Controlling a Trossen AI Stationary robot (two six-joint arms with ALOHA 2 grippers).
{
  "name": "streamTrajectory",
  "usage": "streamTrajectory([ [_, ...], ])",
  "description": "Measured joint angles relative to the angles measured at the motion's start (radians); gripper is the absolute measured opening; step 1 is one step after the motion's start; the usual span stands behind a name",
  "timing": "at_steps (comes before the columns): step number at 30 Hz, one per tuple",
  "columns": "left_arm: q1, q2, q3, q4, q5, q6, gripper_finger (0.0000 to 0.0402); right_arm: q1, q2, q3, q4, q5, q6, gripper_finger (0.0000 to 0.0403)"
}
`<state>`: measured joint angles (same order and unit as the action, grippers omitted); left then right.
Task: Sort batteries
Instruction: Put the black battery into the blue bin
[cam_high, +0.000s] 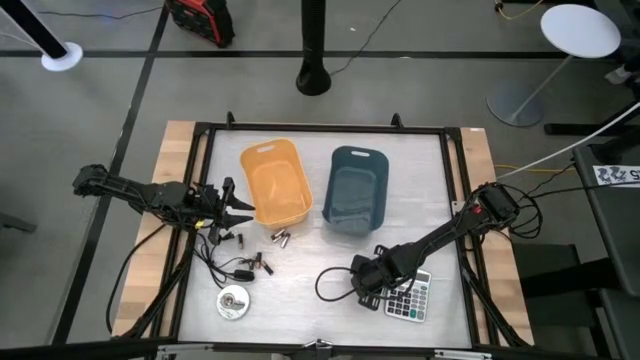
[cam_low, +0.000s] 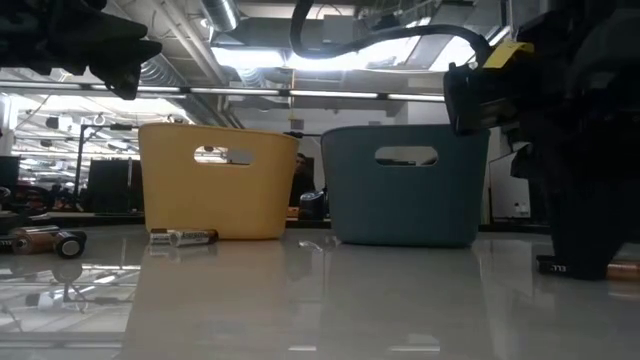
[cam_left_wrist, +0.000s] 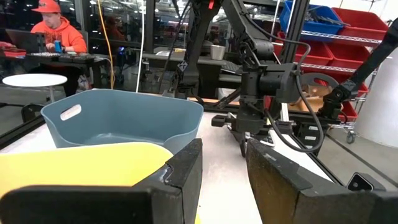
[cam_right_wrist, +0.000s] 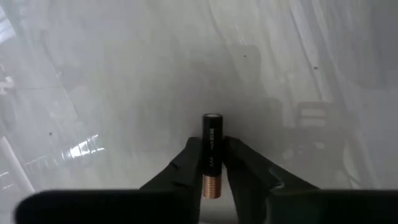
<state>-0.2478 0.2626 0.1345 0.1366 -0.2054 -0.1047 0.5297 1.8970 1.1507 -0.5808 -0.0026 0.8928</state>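
From where I stand, the right gripper (cam_right_wrist: 211, 163) is down at the worktop (cam_high: 300, 290), just beside the calculator (cam_high: 410, 298), its fingers (cam_right_wrist: 186, 165) clamped on a dark battery (cam_right_wrist: 211, 149) with a coppery end. The grip sits around the middle of the battery, but I judge it could still pivot or slip out on the lift and roll across the smooth surface. Other batteries (cam_high: 281, 238) lie loose near the yellow bin (cam_high: 274, 182), with the blue bin (cam_high: 358, 188) alongside. The left gripper (cam_high: 240, 209) hovers by the yellow bin's edge, fingers (cam_left_wrist: 186, 168) apart and holding nothing; a careless move there could nudge the bin. A black cable (cam_high: 335, 285) loops close to the right arm and might snag
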Motion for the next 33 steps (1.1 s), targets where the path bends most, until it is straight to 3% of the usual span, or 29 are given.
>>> streamTrajectory([
  [8, 0.0, 0.0, 0.0, 0.0, 0.0, 0.0, 0.0116, 0.0, 0.001, 0.0, 0.005, -0.007, 0.0, 0.0007],
  [14, 0.0, 0.0, 0.0, 0.0, 0.0, 0.0, 0.0116, 0.0, 0.003, 0.016, -0.009, -0.009, -0.001, 0.0016],
  [28, 0.0, 0.0, 0.0, 0.001, 0.0, 0.0, 0.0116, -0.002, 0.008, 0.193, -0.113, 0.002, -0.115, 0.0018],
  [33, 0.0, 0.0, 0.0, 0.001, 0.0, 0.0, 0.0116, -0.024, 0.008, 0.293, -0.25, 0.013, -0.192, 0.0019],
])
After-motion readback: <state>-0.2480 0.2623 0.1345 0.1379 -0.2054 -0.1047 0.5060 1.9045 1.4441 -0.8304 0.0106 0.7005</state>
